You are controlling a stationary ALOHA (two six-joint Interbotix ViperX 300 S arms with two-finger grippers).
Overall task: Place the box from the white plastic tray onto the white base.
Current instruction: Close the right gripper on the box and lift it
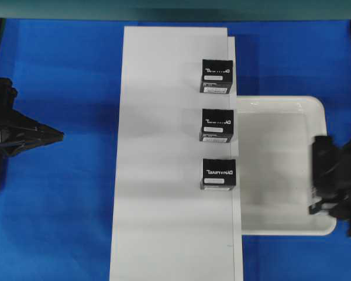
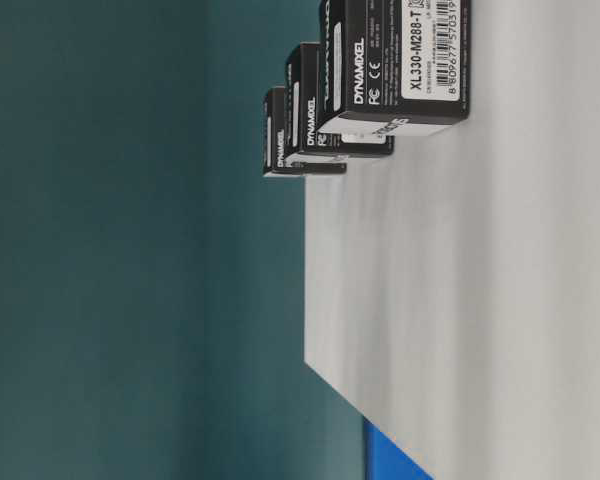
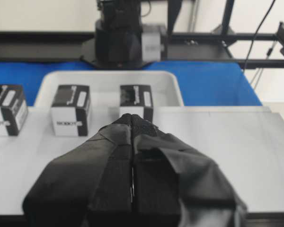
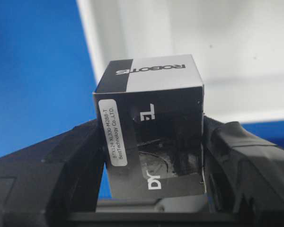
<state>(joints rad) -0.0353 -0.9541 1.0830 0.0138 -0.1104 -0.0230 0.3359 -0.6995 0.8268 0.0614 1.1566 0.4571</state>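
- Right now my right gripper [image 4: 154, 156] is clamped on the box [image 4: 151, 127], one finger on each side face, at the right edge of the white plastic tray [image 1: 281, 102], probably to carry it.
- My left gripper [image 3: 132, 156] rests pressed together, clear of the work.
- Three lettered boxes [image 1: 217, 124] stand in a column on the white base [image 1: 158, 175], so I count four boxes.

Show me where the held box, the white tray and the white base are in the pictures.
box [image 4: 151, 137]: right wrist view, dark front face between the fingers.
tray [image 1: 281, 101]: overhead view, far rim.
base [image 1: 164, 228]: overhead view, bare near part.
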